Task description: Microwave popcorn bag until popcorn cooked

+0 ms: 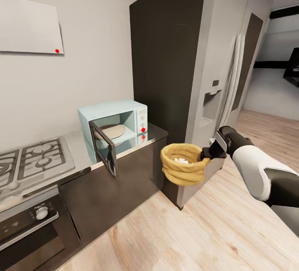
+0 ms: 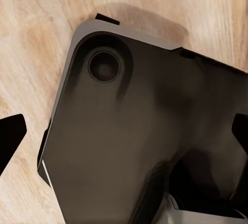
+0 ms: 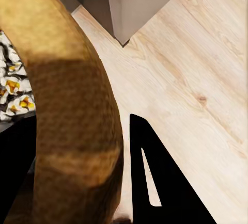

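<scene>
Here, right gripper [image 1: 206,153] clamped on the rim of popcorn bag [image 1: 184,163], midair beside open microwave [image 1: 117,122]; left gripper's state unclear.

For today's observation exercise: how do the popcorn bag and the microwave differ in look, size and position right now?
The popcorn bag is a soft, round, ridged tan-orange sack; the microwave is a rigid pale mint-blue box. The bag is smaller than the microwave. The bag hangs in the air, held at its rim by the right gripper, while the microwave sits on the countertop. Both are open: the bag at its top, the microwave at its door.
</scene>
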